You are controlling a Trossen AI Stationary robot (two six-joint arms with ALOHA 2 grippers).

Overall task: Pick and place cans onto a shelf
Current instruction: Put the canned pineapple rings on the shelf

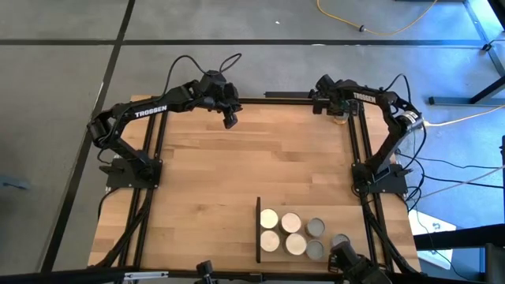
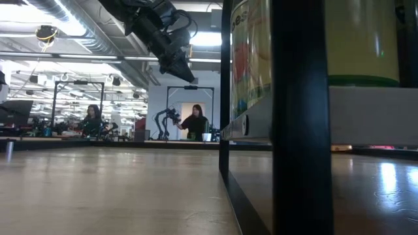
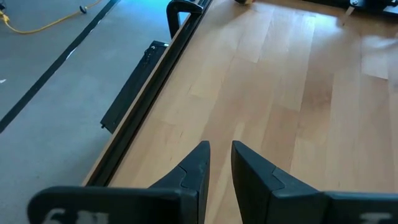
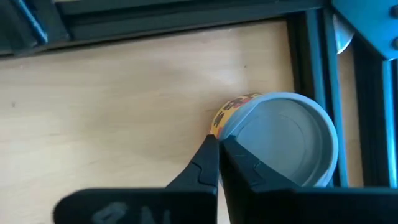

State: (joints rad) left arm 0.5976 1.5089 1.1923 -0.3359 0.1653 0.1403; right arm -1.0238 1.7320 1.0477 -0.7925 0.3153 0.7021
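From my station I saw the right gripper (image 4: 219, 163) at the far right corner of the table (image 1: 221, 181), its two fingers drawn together with hardly any gap. They had taken hold of the rim of a grey-topped can (image 4: 283, 140) with a yellow and red label, which stood just beside the black frame rail (image 4: 314, 68) at that corner. In the high view that can was mostly hidden under the right arm.

The left gripper (image 1: 230, 120) hung above the far edge of the table, left of centre, and I could see its fingers (image 3: 189, 174) standing a little apart with bare wood between them, holding nothing.

The shelf (image 1: 272, 252) lay at the near edge, right of centre, with its black upright edge (image 1: 258, 229) on the left side. Four pale-topped cans (image 1: 282, 232) sat on it in a square, touching or nearly so. Just to their right stood two grey-topped cans (image 1: 315, 238), and a third (image 1: 340, 240) stood a little further right near the rail.

In the low view, two people sat in the room beyond the table.
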